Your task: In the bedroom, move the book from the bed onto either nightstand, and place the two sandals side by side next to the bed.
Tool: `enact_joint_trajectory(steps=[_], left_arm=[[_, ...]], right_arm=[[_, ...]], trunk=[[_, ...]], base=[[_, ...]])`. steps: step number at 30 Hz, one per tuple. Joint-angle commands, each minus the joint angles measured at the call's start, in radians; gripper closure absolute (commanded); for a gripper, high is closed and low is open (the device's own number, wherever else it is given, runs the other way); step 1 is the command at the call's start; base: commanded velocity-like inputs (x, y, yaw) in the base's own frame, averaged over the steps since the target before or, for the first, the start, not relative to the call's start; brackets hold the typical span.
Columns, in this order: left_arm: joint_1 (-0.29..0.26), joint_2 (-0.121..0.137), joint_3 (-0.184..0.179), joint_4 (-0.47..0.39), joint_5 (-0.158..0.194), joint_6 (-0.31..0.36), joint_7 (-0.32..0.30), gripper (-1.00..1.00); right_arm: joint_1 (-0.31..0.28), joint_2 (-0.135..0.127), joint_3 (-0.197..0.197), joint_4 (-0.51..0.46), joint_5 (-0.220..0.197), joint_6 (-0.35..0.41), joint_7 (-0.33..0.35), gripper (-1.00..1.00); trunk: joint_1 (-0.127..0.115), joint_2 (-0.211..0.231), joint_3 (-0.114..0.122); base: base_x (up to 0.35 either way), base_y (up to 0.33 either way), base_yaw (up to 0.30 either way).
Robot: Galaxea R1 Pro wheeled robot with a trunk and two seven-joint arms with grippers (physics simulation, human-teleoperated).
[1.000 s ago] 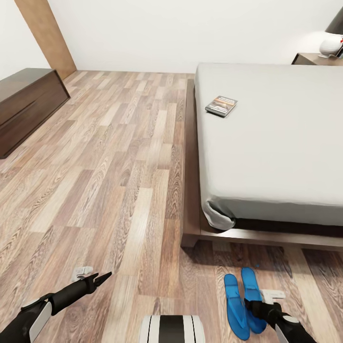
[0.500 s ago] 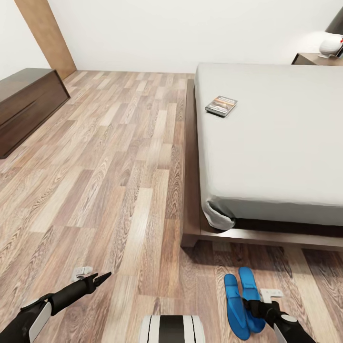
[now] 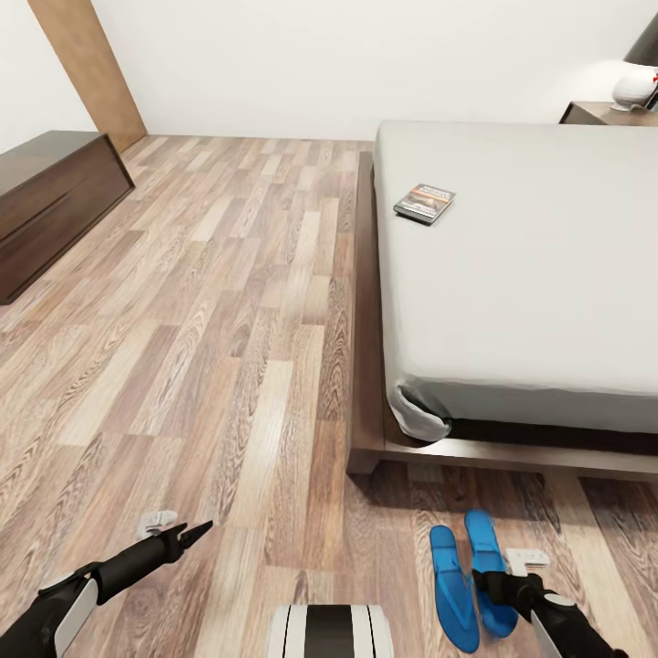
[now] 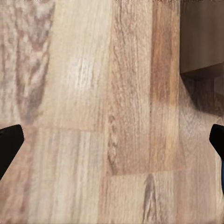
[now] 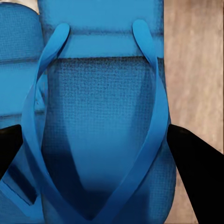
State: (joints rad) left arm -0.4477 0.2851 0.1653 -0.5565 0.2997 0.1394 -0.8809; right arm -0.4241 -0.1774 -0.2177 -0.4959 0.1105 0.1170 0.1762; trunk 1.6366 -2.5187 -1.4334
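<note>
The book [image 3: 424,203] lies on the pale grey mattress of the bed [image 3: 548,274], near its left side. Two blue sandals lie side by side on the floor below the bed's foot: the left sandal [image 3: 452,585] and the right sandal [image 3: 482,544]. My right gripper [image 3: 491,585] is down on the right sandal [image 5: 102,116], its fingers [image 5: 193,172] pressed against both of the sandal's sides. My left gripper [image 3: 196,530] hangs open over bare wood floor [image 4: 112,116]. A nightstand [image 3: 603,113] stands beyond the bed's far corner.
A white lamp [image 3: 634,88] sits on the nightstand. A long dark low dresser [image 3: 50,206] stands against the left wall, beside a wooden panel [image 3: 87,68]. The bed's dark frame [image 3: 366,439] juts out over the wide plank floor [image 3: 228,320].
The right sandal slid a little left with my right gripper, then back right, ending slightly farther right. The left arm, book and left sandal have not moved.
</note>
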Motion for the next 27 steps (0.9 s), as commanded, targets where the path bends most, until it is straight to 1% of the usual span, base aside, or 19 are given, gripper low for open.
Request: enact_joint_trajectory(steps=[1,4,11,13,14,16,19,27], left_arm=[[0.000,0.001,0.002,0.000,0.007,0.010,-0.004,-1.00],[-0.001,0.002,0.002,0.000,0.007,0.011,-0.004,-1.00],[0.000,0.003,0.002,0.000,0.007,0.011,-0.004,-1.00],[-0.001,0.003,0.002,0.000,0.007,0.010,-0.004,-1.00],[-0.001,0.003,0.002,0.000,0.007,0.010,-0.004,-1.00],[-0.001,0.003,0.002,0.000,0.007,0.010,-0.004,-1.00],[0.000,0.002,0.002,0.000,0.007,0.010,-0.003,-1.00],[-0.001,0.000,-0.001,0.000,0.007,0.009,-0.002,-1.00]], right_arm=[[0.000,-0.004,-0.008,-0.013,0.011,0.017,0.009,1.00],[-0.001,-0.010,-0.008,-0.024,0.012,0.029,0.006,1.00],[-0.001,-0.013,-0.008,-0.025,0.015,0.034,0.001,1.00],[-0.001,-0.013,-0.008,-0.023,0.015,0.036,-0.012,1.00],[-0.001,-0.013,-0.008,-0.021,0.015,0.036,-0.026,1.00],[0.000,-0.013,-0.007,-0.012,0.016,0.036,-0.075,1.00],[0.000,-0.014,-0.006,-0.008,0.016,0.035,-0.106,1.00],[-0.001,-0.011,-0.006,-0.007,0.015,0.035,-0.113,1.00]], trunk=[[0.000,0.000,-0.001],[0.000,0.000,-0.001],[0.000,0.000,-0.001],[0.000,0.000,-0.001],[0.000,0.000,-0.001],[0.000,0.000,-0.001],[0.000,0.000,-0.001],[0.000,0.000,-0.001]], base=[[0.000,0.000,0.000],[0.000,0.000,0.000],[0.000,0.000,0.000],[0.000,0.000,0.000],[0.000,0.000,0.000],[0.000,0.000,0.000],[0.000,0.000,0.000],[0.000,0.000,0.000]])
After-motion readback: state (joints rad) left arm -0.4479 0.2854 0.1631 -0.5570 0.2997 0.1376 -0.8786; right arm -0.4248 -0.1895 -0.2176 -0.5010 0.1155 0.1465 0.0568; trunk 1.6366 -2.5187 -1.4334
